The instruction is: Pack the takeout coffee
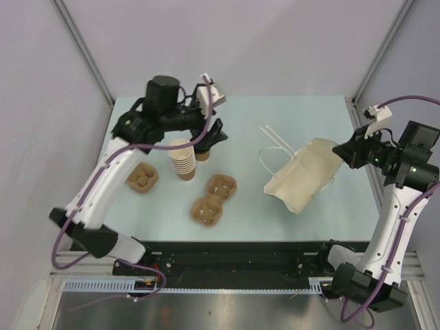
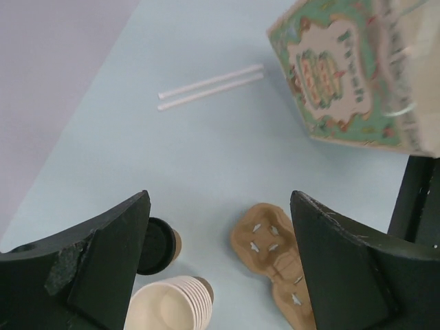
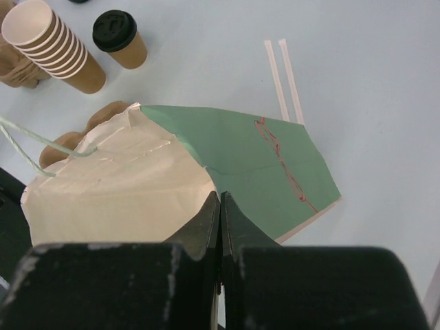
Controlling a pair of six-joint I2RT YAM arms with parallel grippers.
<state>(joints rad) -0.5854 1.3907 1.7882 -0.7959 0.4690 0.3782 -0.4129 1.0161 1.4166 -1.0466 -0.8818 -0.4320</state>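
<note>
Half hidden beneath the wide-spread left end effector from above, the takeout coffee is shown whole by the right wrist camera, upright beside stacked cups. The right end effector is pinched shut on the rim of the paper bag.

Kraft paper cup, matt black plastic lid, rough pulp carrier, paper bag

The pale blue table carries everything. Towards its far left stands the takeout coffee, black lid on, just beside a stack of nested lidless paper cups. A moulded-pulp cup carrier lies left of the stack, and a longer pulp carrier lies near the middle. At the right a paper bag is held by its rim, mouth open, two white straws just behind it.
</note>
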